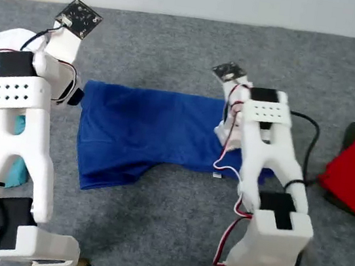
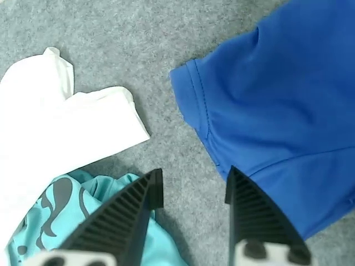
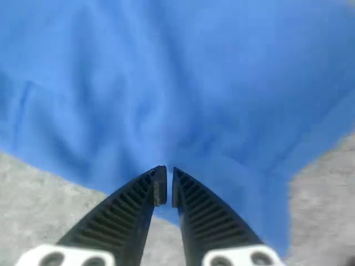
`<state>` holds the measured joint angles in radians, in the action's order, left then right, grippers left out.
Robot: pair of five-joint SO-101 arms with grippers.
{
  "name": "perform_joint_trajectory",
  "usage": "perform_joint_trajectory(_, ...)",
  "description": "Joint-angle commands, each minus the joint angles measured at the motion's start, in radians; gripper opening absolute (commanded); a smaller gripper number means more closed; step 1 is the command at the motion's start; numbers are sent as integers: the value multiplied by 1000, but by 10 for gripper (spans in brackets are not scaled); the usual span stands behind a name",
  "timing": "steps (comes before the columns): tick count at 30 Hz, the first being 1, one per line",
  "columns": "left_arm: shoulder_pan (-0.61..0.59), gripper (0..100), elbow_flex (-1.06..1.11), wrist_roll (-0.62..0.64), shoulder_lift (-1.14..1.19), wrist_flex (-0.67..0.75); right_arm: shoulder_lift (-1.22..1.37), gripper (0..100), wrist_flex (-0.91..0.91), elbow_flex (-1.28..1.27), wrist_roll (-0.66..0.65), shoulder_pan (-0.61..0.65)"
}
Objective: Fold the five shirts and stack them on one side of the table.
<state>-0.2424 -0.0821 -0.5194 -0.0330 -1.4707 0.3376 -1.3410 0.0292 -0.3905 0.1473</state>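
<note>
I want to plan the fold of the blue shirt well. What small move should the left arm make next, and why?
Probably shift the left gripper sideways onto the sleeve hem of the blue shirt and lower it. Its fingers stand open over bare table beside that hem, while the right gripper seems shut on the shirt's opposite edge.

**A grey carpet [image 1: 150, 235] and a white wall [image 1: 249, 1]**

The grey carpet is fuzzy and lies flat. It fills most of the high view, from the bottom edge up to near the top. The white wall is a plain band along the top edge. The two meet in a long, nearly straight line across the frame.
</note>
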Motion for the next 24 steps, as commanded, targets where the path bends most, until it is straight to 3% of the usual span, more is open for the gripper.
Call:
perform_joint_trajectory(1,-3,185,4,8,-37,20,22,32,-35,35,41,41)
perform_joint_trajectory(15,-5,185,4,34,-48,23,68,32,-159,35,44,200)
perform_joint_trajectory(24,-6,185,-1,72,-49,18,-25,32,-193,173,38,125)
